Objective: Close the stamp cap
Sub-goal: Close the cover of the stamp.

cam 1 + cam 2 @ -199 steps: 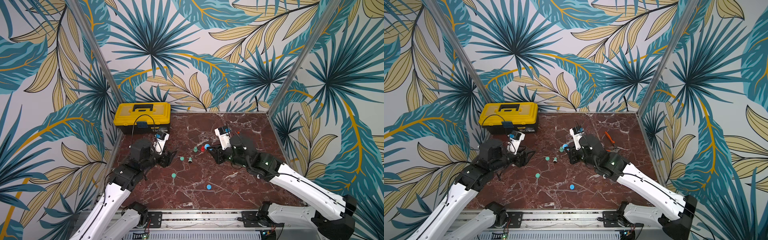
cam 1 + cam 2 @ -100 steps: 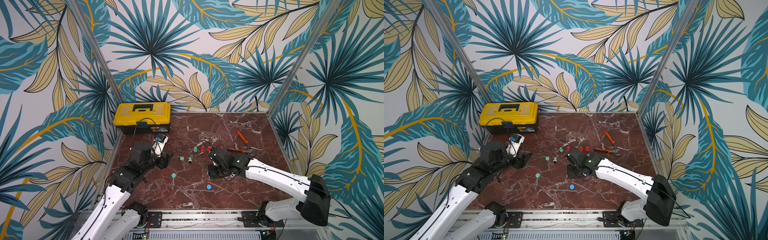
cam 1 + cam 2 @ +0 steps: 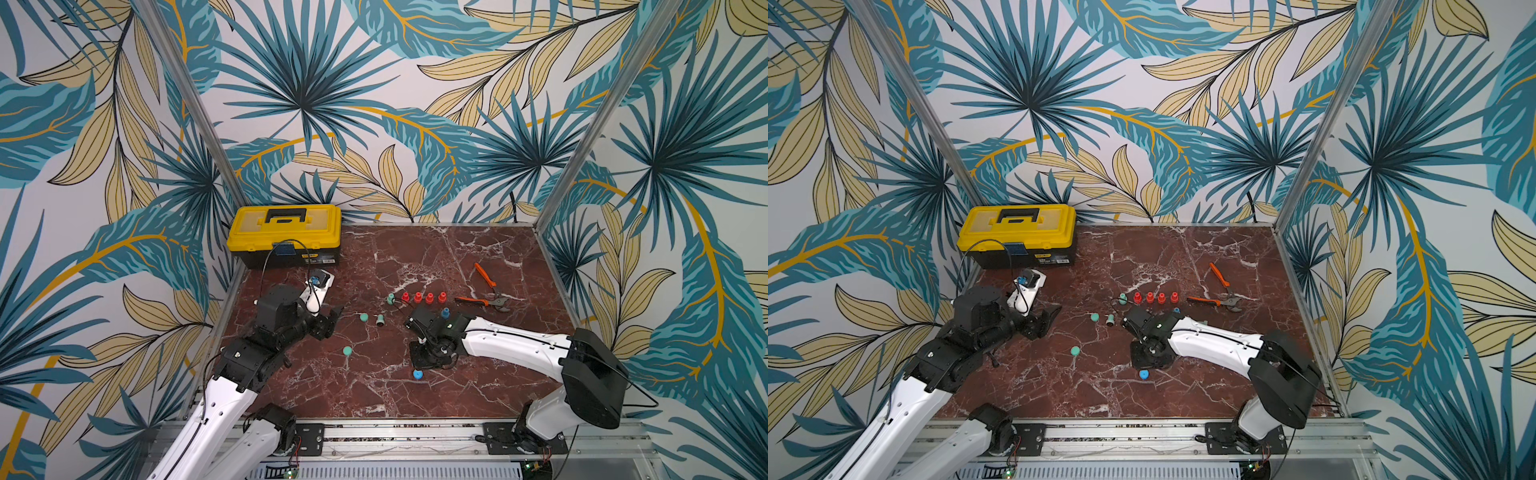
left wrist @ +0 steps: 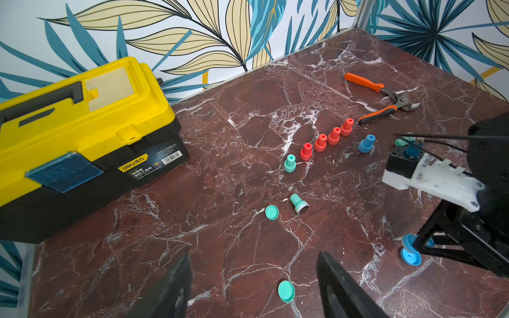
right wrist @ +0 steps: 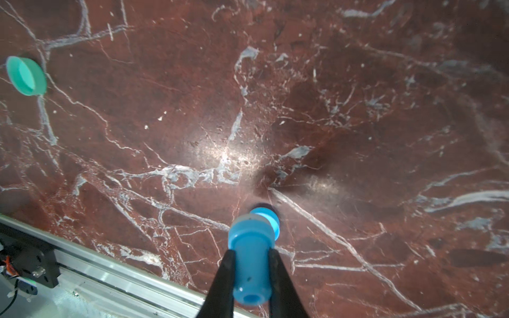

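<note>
Your right gripper is clamped tight on the blue stamp. The black fingers pinch its narrow handle from both sides, and its wide end points down at the desk. Right beneath that wide end sits the blue cap, lying near the front edge of the desk. In the right wrist view the stamp overlaps the cap. Whether the two are touching, you can't tell from here. In both top views the cap shows just in front of the gripper, with the arm stretched low across the marble.

Over on the other side, your left gripper stands wide open with nothing in it. It hangs above the desk in front of the yellow toolbox. A green cap lies on the desk near it, untouched.

Mid-desk, four red stamps stand in a row. A green stamp stands upright at the end of the row nearer the toolbox. A second blue stamp stands just in front of the row's far end. Another green stamp lies on its side, with a second green cap just beside it. The orange-handled pliers lie spread open towards the right wall.
</note>
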Available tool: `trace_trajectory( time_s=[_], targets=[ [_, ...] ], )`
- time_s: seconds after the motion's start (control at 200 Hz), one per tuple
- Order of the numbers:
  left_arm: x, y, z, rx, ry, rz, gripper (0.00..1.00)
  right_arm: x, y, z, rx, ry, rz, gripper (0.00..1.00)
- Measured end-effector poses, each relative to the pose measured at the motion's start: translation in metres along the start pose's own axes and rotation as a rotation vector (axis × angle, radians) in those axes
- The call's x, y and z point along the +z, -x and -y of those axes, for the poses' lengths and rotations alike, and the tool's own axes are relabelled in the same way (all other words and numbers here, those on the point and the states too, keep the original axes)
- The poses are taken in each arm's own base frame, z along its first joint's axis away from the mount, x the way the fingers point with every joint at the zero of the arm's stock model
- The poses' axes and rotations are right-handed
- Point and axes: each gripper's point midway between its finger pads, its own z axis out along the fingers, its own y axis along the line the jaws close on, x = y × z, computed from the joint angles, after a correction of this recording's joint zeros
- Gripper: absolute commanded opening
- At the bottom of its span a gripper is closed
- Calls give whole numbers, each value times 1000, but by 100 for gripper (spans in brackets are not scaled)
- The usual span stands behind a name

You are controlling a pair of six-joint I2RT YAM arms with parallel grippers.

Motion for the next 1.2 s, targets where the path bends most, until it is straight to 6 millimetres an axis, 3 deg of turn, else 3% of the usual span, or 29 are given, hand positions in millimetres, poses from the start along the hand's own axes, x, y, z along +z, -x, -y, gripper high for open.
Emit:
trace_trajectory(
  time_s=[1.202],
  targets=[
    [7, -18, 4, 31, -22, -53, 78, 19, -18, 5, 4, -41, -67, 0]
  ],
)
